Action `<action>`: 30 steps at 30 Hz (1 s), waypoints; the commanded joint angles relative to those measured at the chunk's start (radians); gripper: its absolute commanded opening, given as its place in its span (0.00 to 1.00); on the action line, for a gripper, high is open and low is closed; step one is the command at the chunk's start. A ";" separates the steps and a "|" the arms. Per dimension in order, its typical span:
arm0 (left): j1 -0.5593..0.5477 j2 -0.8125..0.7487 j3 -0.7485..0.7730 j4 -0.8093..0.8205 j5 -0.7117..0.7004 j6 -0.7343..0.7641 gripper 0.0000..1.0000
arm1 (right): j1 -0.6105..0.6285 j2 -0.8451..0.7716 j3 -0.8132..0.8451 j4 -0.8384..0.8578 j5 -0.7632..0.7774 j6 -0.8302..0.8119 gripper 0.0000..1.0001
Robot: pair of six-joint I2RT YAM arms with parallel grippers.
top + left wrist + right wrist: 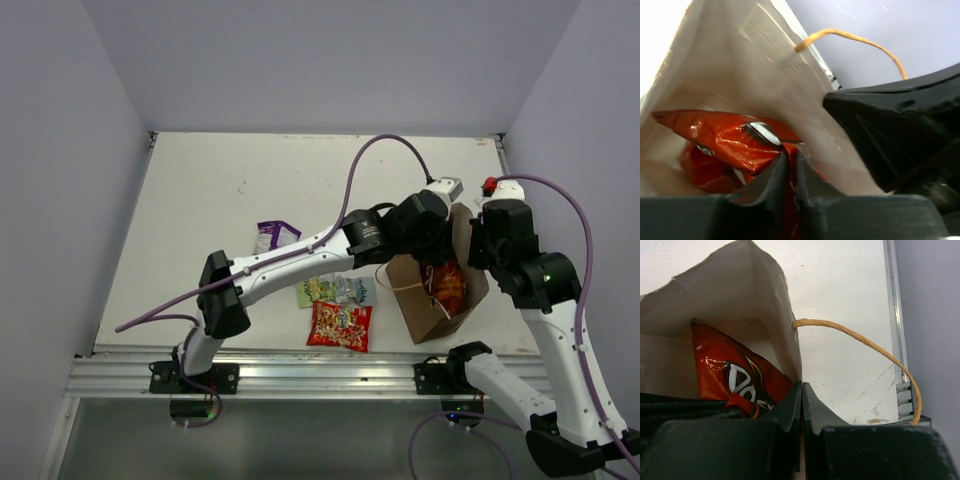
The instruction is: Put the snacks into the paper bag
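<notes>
Left wrist view, my left gripper [791, 162] clenched on the red chip bag [725, 137] inside the paper bag [740, 60], my right gripper [801, 392] pinching the bag's wall at lower centre of its frame, purple packet [272, 236], green packet [318, 290], pale packet [356, 290], candy packet [340, 325] on the table [200, 200], centre of the top view.

The right gripper [801, 388] hides the lower part of the Doritos bag [735, 372].

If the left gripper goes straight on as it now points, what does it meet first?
Most likely the red Doritos bag, directly ahead inside the paper bag; the left gripper seems shut on its edge. Beyond it is the paper wall; depth unclear.
</notes>
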 commanded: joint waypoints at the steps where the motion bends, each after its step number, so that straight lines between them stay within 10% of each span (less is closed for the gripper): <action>1: -0.033 0.005 0.064 -0.003 -0.019 0.074 0.22 | 0.002 0.010 -0.008 0.029 -0.021 0.005 0.00; 4: -0.038 -0.012 0.130 0.040 -0.030 0.138 0.62 | 0.002 0.012 -0.008 0.031 -0.021 0.004 0.00; 7: -0.062 -0.128 0.082 0.196 -0.091 0.275 0.75 | 0.002 0.014 -0.011 0.033 -0.021 0.001 0.00; 18: 0.008 -0.650 -0.606 0.277 -0.739 0.346 0.91 | 0.002 0.029 0.001 0.037 -0.016 -0.007 0.00; 23: 0.385 -0.697 -0.768 0.110 -0.526 0.272 1.00 | 0.002 0.032 0.001 0.039 -0.021 -0.007 0.00; 30: 0.573 -0.612 -0.960 0.227 -0.357 0.321 1.00 | 0.002 0.044 0.012 0.045 -0.025 -0.003 0.00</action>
